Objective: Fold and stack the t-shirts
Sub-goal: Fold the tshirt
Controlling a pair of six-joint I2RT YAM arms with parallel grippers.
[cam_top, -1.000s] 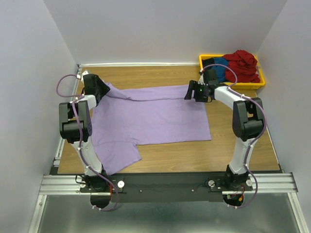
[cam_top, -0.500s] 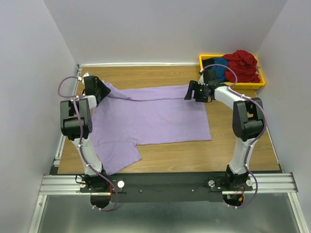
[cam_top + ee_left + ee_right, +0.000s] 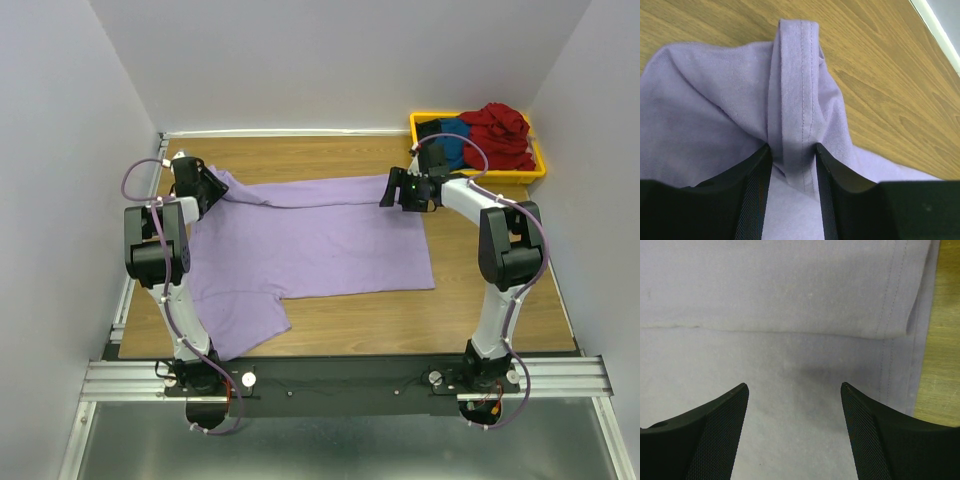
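To start the fold, the left gripper [image 3: 793, 152] pinches the purple t-shirt [image 3: 320, 240] sleeve hem, while the right gripper [image 3: 795, 390] hangs wide open and empty, and probably must grab its edge next.

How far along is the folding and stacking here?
Done: nothing stacked; the lavender t-shirt lies spread, its far edge turned over. In hand: the left tool pinches a hem fold; the right tool hangs open over its far corner. Left: the other shirts sit in the yellow bin.

Lavender shirt [image 3: 330, 235] L edge hidden behind L arm [image 3: 155, 245]; shirts [image 3: 500, 125] in bin [image 3: 535, 170] bunched, cnt unclear.
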